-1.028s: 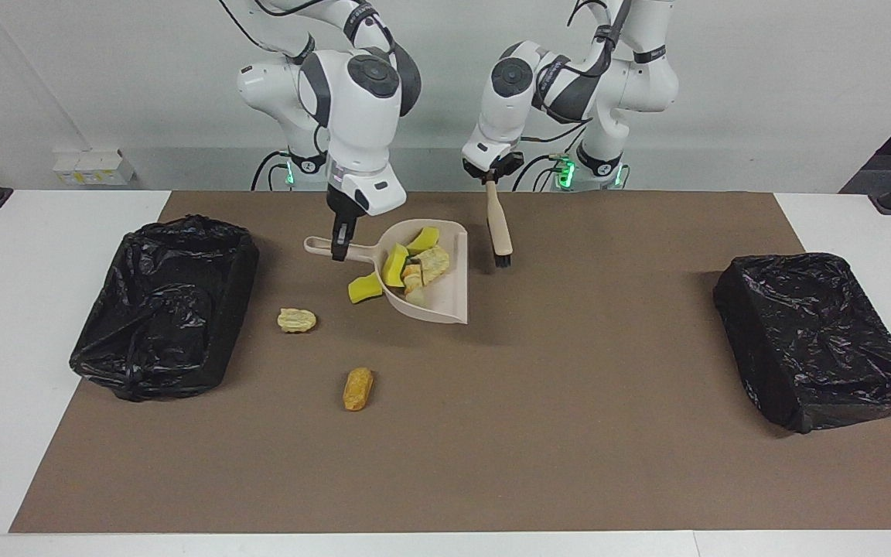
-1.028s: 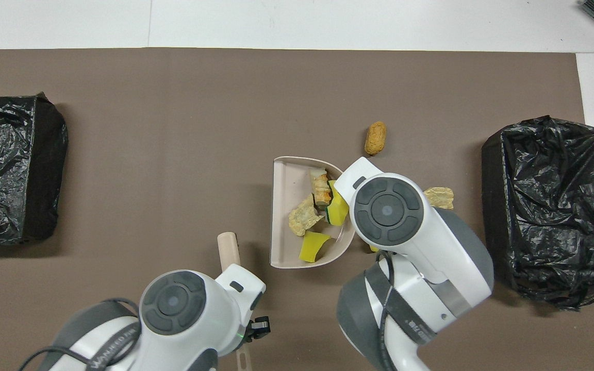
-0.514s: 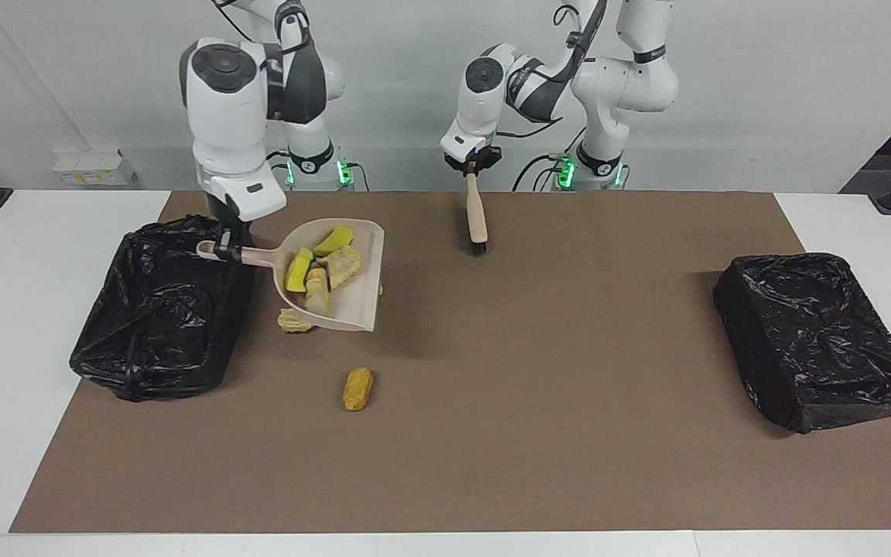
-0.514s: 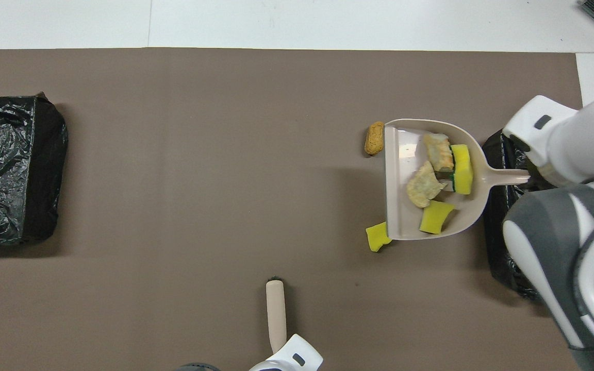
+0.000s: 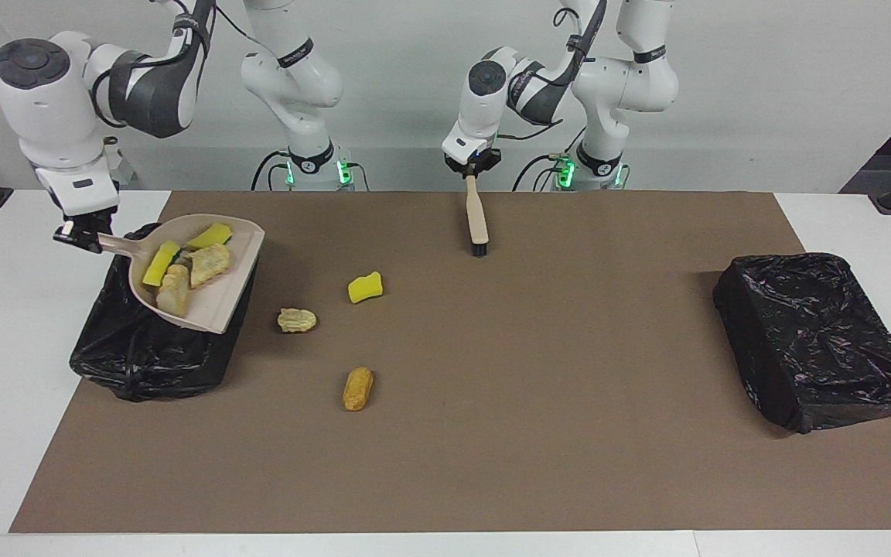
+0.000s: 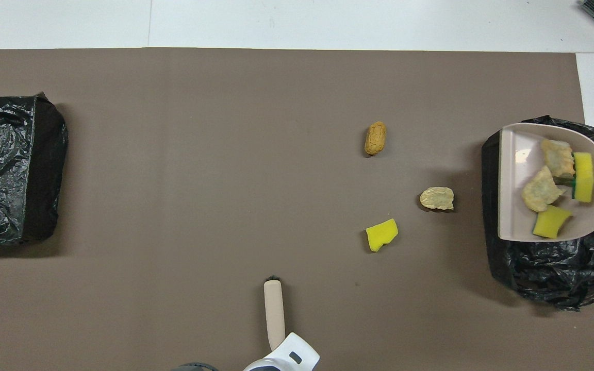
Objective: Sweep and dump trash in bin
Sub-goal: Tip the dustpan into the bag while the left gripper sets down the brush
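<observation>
**Loaded dustpan over the bin: tip it slowly**

Right fingers [image 5: 78,237] pinch the dustpan [image 5: 209,298] handle, pan hanging over the black-lined bin [image 5: 148,356]. Four scraps [image 5: 182,271] ride inside. Best tip the lip down gently, at 3 o'clock in the facing view, keeping it within the rim. Left fingers [image 5: 473,172] clamp the brush [image 5: 478,220], waiting. On the table: yellow sponge chunk [image 5: 365,287], pastry piece [image 5: 296,319], bread roll [image 5: 358,388].

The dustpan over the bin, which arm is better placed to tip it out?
The right arm. Its tool is shut on the dustpan handle, already over the open bin. The left tool holds the brush near the robots.
</observation>
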Motion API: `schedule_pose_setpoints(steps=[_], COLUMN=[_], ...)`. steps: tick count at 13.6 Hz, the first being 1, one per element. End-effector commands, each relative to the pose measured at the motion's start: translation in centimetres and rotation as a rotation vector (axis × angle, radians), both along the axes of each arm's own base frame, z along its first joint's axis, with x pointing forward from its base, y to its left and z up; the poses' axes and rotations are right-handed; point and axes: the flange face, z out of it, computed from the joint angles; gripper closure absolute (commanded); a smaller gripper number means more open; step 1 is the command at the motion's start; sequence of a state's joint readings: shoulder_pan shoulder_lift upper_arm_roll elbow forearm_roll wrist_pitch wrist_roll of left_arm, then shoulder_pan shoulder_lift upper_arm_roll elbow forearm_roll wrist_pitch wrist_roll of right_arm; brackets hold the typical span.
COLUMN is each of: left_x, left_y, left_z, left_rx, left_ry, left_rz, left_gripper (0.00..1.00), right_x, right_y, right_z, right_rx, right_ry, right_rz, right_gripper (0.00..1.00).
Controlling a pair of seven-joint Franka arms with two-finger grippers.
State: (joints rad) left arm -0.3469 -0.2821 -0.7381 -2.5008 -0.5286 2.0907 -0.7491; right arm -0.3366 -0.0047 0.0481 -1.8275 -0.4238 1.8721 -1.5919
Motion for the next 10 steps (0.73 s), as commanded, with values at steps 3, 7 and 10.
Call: schedule_pose_setpoints(steps=[3,7,10], left_x=[1.4,5.1,12.4], left_y=[0.7,1.2,5.1], left_z=[-0.2,1.8,7.8], left_rx=[-0.03,-0.081,-0.101], left_ry=[-0.002,-0.01,-0.051], left_rz=[0.007,-0.044,-0.079], left_gripper=[0.2,0.0,0.0], right_x=[-0.6,-0.4,-0.2], right_y=[-2.8,-2.2,-3.8], right_z=[-3.4,-5.2,-2.1], right_rx=[-0.294,-0.454,-0.541], right_ry=[0.07,0.131,0.206], right_rz=[-0.037,0.012,0.089], right_gripper=[1.0,1.0,1.0])
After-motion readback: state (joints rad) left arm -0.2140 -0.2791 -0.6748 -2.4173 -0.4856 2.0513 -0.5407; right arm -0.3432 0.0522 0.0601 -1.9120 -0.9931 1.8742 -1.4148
